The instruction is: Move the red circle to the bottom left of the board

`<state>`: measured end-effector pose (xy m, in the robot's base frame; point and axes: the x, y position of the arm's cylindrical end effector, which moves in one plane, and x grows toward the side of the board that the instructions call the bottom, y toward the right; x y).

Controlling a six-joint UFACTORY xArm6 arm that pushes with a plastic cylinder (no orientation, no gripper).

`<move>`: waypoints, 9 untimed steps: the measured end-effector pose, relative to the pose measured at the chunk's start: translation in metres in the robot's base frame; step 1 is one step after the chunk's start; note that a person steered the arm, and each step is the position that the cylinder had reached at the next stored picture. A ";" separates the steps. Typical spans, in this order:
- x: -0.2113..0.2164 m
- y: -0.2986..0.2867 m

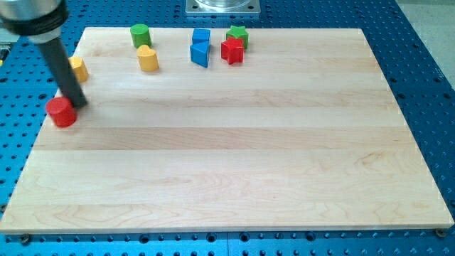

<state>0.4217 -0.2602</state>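
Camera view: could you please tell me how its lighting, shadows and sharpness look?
Camera view: even, soft lighting; the red circle and other blocks cast only faint, short shadows; mild sheen on the board; my tip, beside the red circle, is blurred, the rod's top edge cropped.

tool tip (78, 104) touching cylinder (62, 112), board's (227, 178) left edge

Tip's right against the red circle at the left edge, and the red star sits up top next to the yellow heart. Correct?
Not quite. The camera view shows the red star beside the green star and the blue blocks; the yellow heart is further left, near the green cylinder. My tip is indeed against the red circle at the board's left edge.
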 end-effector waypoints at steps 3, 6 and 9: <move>0.018 -0.005; 0.048 -0.029; 0.096 -0.014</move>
<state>0.5172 -0.2740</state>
